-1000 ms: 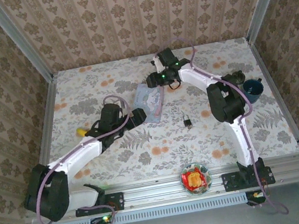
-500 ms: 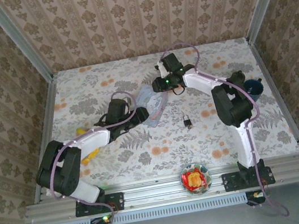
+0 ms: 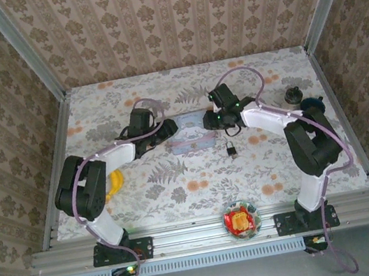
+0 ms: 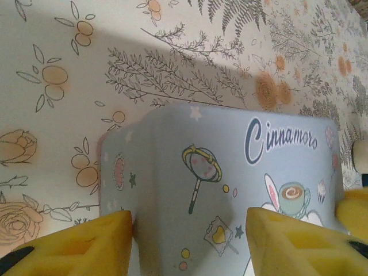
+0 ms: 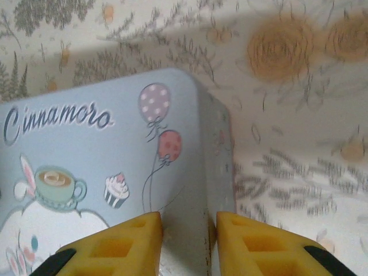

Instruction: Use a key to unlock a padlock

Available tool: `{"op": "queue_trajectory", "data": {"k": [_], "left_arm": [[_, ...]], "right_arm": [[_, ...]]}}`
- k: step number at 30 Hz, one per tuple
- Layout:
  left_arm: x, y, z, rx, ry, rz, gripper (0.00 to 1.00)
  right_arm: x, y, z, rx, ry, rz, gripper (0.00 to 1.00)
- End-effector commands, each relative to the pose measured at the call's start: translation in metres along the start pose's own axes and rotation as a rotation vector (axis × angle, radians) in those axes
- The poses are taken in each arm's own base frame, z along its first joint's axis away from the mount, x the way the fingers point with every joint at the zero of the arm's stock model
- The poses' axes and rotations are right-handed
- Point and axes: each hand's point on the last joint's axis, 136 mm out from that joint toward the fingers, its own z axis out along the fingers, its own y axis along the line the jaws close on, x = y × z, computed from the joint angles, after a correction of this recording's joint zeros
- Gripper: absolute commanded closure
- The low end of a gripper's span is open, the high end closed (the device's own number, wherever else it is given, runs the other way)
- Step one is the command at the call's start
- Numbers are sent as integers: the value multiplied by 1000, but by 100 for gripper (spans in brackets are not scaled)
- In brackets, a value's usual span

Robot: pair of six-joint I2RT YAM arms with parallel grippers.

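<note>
Padlock (image 3: 231,148): lies on the desk (image 3: 179,188), just nearer than the blue tin's (image 3: 192,140) right end, apart from it. Its long axis appears to run near-to-far with the shackle on the far side, though it is too small to confirm.

Left fingers (image 4: 75,247): partly open at the tin's left end, one beside the side wall and one over the lid.

Right fingers (image 5: 259,244): drawn narrow astride the tin's right edge. Whether they are clenched on it cannot be told.

Assessment: the right arm is much the nearer, with the padlock just toward its base from its fingers. Both arms are occupied with the tin, which presumably holds the key.

Clearance: bare desk surrounds the padlock, and the bowl (image 3: 225,220) at the near edge is well apart.
</note>
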Motion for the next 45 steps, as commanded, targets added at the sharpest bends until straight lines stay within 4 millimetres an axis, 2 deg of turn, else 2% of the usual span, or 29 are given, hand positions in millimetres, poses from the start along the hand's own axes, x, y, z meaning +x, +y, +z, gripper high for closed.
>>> {"op": "queue_trajectory", "data": {"k": [1, 5, 10, 14, 19, 21, 25, 31, 35, 38, 42, 45], "left_arm": [[-7, -23, -2, 81, -3, 54, 46], [-5, -21, -5, 77, -7, 52, 45], [-5, -17, -16, 61, -32, 47, 43], [-3, -18, -31, 60, -51, 53, 40], [0, -17, -57, 42, -96, 64, 33], [-8, -10, -74, 16, -143, 67, 29], [-12, -4, -111, -49, -219, 117, 19], [-14, 22, -176, -205, -380, 187, 0], [-14, 43, -219, -311, -514, 218, 0], [-13, 62, -243, -397, -596, 201, 0], [-13, 75, -264, -445, -694, 223, 0], [-16, 84, -271, -496, -739, 265, 0]], "right_arm": [[19, -4, -6, 20, 11, 57, 67], [21, -4, -9, 18, 0, 67, 66], [16, -7, -15, 52, -12, 51, 56], [7, -12, -30, 96, -47, 25, 45], [-2, -18, -59, 144, -109, -7, 34], [-3, -23, -73, 165, -139, -20, 31], [1, -37, -102, 216, -193, -38, 24], [15, -66, -145, 279, -296, -34, 13], [27, -85, -165, 312, -353, -15, 1], [33, -96, -177, 329, -395, -6, 0], [41, -114, -190, 383, -455, 14, 0], [44, -128, -199, 440, -501, 26, 0]]}}
